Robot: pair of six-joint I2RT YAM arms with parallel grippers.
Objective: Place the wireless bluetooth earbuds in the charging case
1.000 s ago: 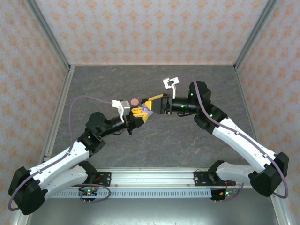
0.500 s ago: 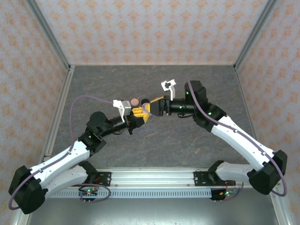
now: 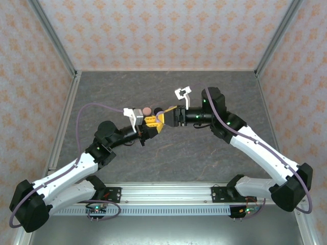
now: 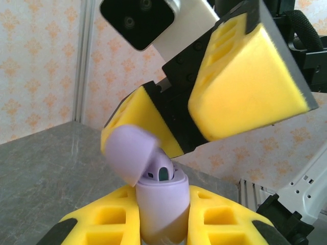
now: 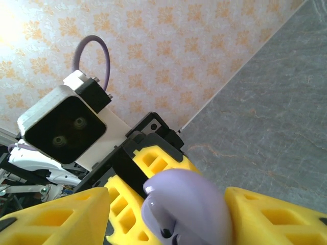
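The purple charging case (image 4: 161, 204) stands upright over the middle of the counter (image 3: 204, 153), a little to the left, and looks to be lifted clear of it. Its rounded lid (image 4: 130, 153) is tipped back to the left on its hinge. One purple earbud (image 4: 159, 171) with a dark end sits down in the open mouth. I cannot tell whether a second one lies beside it.

The left arm (image 3: 76, 168) has its jaws closed firmly on the body of the case, one yellow pad on each side. The right arm (image 3: 255, 148) reaches in from the right. Its jaws are partly open and hold nothing. In the right wrist view they straddle the lid (image 5: 189, 204), with the right pad at its side and a gap on the left.

To my eye the loading step is at its end, or close to it, and the lid comes next. If a socket is empty, the right arm needs to back away and fetch another earbud. Otherwise it only has to push the lid gently over and down while the left arm keeps the case steady. A hard push could twist the case out of that grip.

On the counter just beyond the two arms lie a small pink disc (image 3: 147, 110) and a dark one (image 3: 158, 109).
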